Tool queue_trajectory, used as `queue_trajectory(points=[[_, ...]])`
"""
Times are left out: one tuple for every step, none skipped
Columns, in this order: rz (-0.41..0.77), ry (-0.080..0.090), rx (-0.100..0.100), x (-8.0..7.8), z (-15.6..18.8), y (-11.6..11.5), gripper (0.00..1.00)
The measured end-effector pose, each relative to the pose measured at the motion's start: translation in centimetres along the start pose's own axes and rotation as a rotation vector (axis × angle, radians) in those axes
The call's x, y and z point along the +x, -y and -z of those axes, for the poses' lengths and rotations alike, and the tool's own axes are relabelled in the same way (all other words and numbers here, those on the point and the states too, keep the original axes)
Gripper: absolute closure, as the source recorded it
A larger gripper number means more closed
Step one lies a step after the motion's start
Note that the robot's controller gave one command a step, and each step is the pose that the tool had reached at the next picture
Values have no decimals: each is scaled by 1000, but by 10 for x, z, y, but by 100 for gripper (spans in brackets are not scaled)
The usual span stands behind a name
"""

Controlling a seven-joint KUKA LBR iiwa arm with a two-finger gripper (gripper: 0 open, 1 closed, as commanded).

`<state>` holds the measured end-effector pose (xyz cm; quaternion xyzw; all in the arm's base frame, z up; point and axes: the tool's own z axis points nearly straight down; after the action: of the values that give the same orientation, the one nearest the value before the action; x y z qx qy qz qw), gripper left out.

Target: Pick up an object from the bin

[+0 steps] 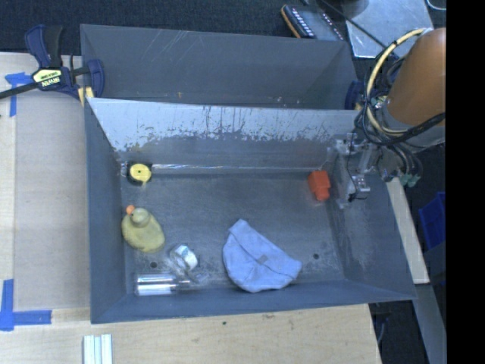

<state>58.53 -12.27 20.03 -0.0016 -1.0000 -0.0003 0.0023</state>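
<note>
pincer (pixel 355 182) low at right wall of bin (pixel 106 226), just beside small orange block (pixel 320 186) | pincer state: cannot tell | progress: nothing lifted, grasp and lift left

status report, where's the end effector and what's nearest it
End effector at right wall of grey metal bin. Small orange block beside it, toward bin's middle. Crumpled blue cloth lies apart, not in the way.
</note>
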Motion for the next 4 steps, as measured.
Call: queue_trajectory(points=[[3, 9, 1, -2, 5, -1, 0], [148, 7, 1, 12, -91, -59, 0], [8, 9, 1, 61, -64, -104, 0], [481, 13, 3, 43, -85, -129, 0]])
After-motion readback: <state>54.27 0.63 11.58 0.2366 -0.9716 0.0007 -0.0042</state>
